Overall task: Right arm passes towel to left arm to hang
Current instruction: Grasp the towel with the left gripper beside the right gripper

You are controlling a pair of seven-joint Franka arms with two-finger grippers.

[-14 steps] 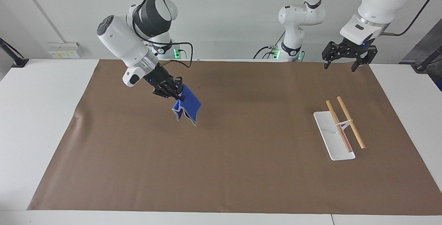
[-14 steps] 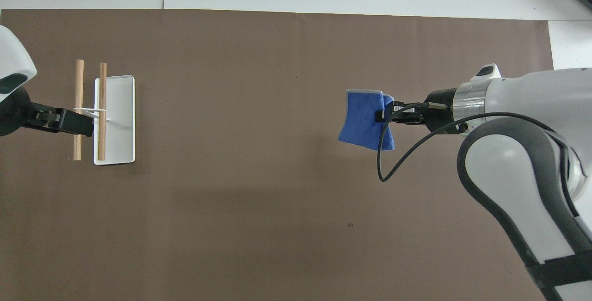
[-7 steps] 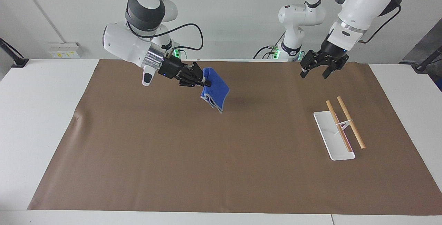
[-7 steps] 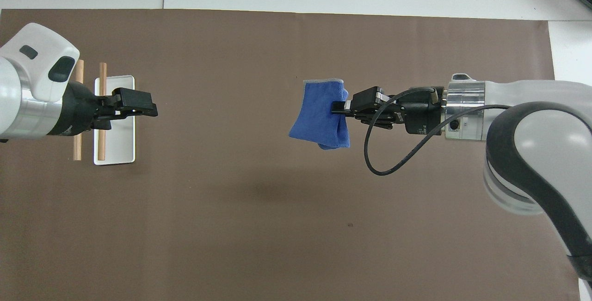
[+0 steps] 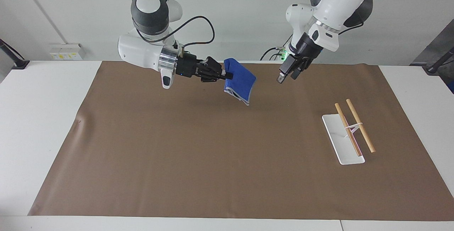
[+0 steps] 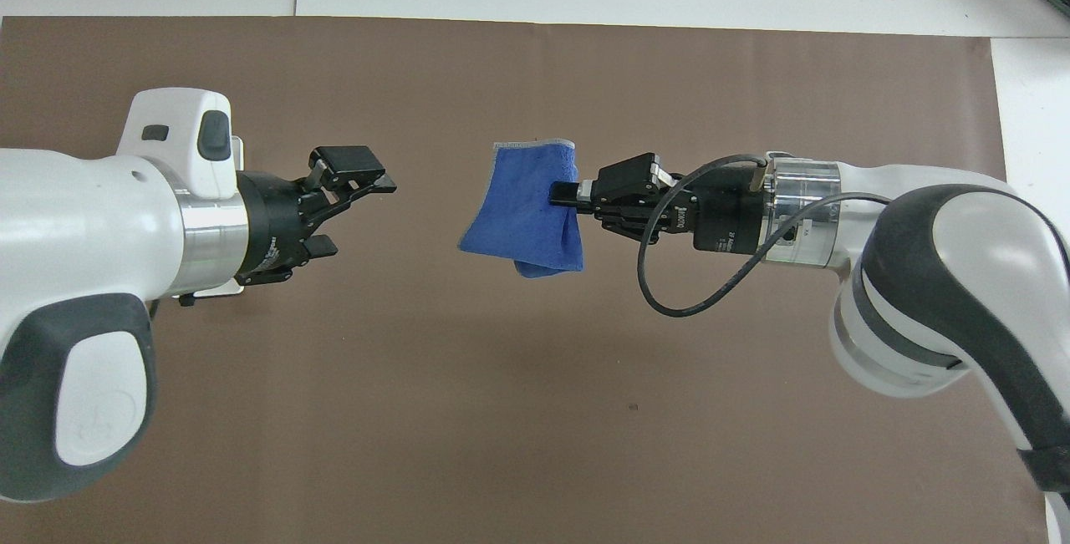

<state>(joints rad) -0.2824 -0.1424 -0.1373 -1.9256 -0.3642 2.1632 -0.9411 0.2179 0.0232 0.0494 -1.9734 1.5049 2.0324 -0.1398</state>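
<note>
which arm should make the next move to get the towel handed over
Left, probably. The left gripper is open, empty and aimed at the towel, a short gap away above the mat. The right gripper is shut on it.

Rack obscured from overhead
The left arm (image 6: 100, 235) covers nearly all of the towel rack (image 6: 236, 143); both arms run off-frame.

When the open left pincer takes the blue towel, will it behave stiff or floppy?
Probably floppy: the towel droops folded below the right pincer pinching one edge. Likely light, since that small pinch carries it in the air. The left pincer may need a firm bite on the loose edge.
</note>
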